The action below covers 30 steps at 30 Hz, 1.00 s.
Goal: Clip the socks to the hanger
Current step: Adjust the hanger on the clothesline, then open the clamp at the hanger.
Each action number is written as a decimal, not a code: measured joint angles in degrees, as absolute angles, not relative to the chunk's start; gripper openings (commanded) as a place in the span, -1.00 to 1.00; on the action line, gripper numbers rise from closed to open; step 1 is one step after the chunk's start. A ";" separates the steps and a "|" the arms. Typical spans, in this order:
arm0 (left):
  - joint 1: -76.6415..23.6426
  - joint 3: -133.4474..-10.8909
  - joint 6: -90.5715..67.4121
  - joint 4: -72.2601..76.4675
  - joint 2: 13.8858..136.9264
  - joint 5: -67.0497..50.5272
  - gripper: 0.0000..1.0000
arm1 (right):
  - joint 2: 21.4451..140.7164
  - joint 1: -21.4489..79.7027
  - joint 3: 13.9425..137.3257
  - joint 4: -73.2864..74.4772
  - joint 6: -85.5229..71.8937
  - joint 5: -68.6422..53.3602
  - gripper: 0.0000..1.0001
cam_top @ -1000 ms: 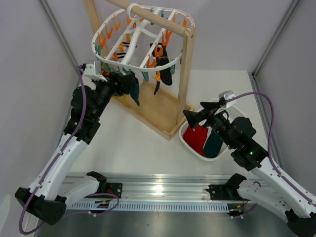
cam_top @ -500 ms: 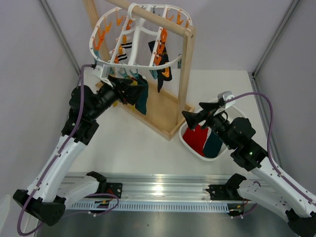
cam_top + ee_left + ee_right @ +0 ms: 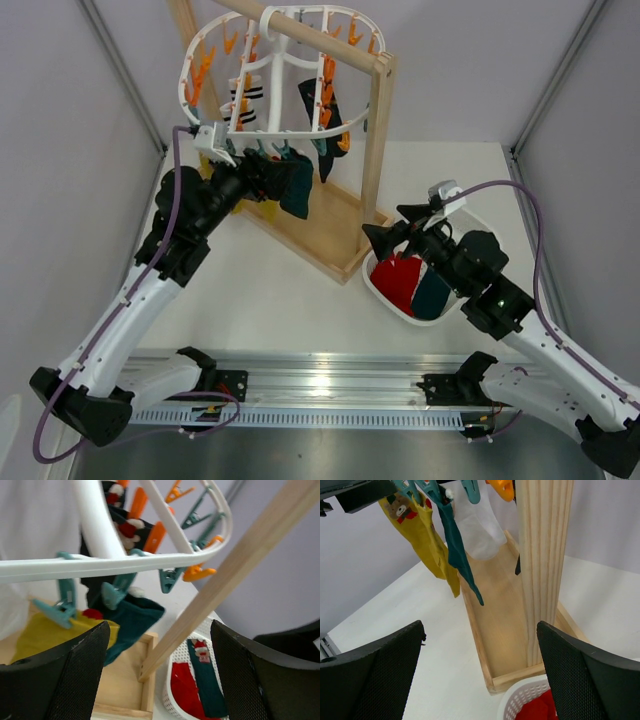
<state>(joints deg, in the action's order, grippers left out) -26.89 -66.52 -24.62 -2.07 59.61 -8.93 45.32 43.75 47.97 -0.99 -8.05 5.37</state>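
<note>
The white hanger [image 3: 262, 128] hangs from the wooden rack's bar. A yellow sock [image 3: 427, 540] and a teal sock [image 3: 296, 190] hang from pegs on its near rim. A dark sock [image 3: 322, 112] and a white black-striped sock [image 3: 245, 104] hang further back. My left gripper [image 3: 272, 178] is open and empty just below the near rim, beside the teal sock [image 3: 132, 620] and the yellow sock [image 3: 52, 636]. My right gripper [image 3: 382, 240] is open and empty above the basket's left edge. A red sock [image 3: 397, 282] and another teal sock [image 3: 435, 290] lie in the basket.
The light wooden rack has an upright post [image 3: 375, 150] and a base tray [image 3: 320, 235] between the arms. The white perforated basket [image 3: 385, 295] stands against the tray's right corner. Grey walls close in left and right. Orange and teal pegs [image 3: 197, 571] dangle from the hanger.
My left gripper has moved right along the hanger's near rim, and the hanger has swung and tilted with the teal sock. My right gripper has shifted slightly left.
</note>
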 measured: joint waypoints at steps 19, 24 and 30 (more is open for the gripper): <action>-15.11 -69.89 -28.67 -10.07 62.11 7.38 0.66 | 56.53 45.52 60.10 0.21 -2.39 -2.28 0.92; -12.29 -69.97 -28.64 -10.39 62.11 7.01 0.66 | 61.01 47.40 64.60 0.34 0.27 -2.70 0.88; -8.84 -70.22 -28.73 -10.90 62.24 5.28 0.66 | 65.49 47.94 67.42 -0.73 3.20 -1.69 0.85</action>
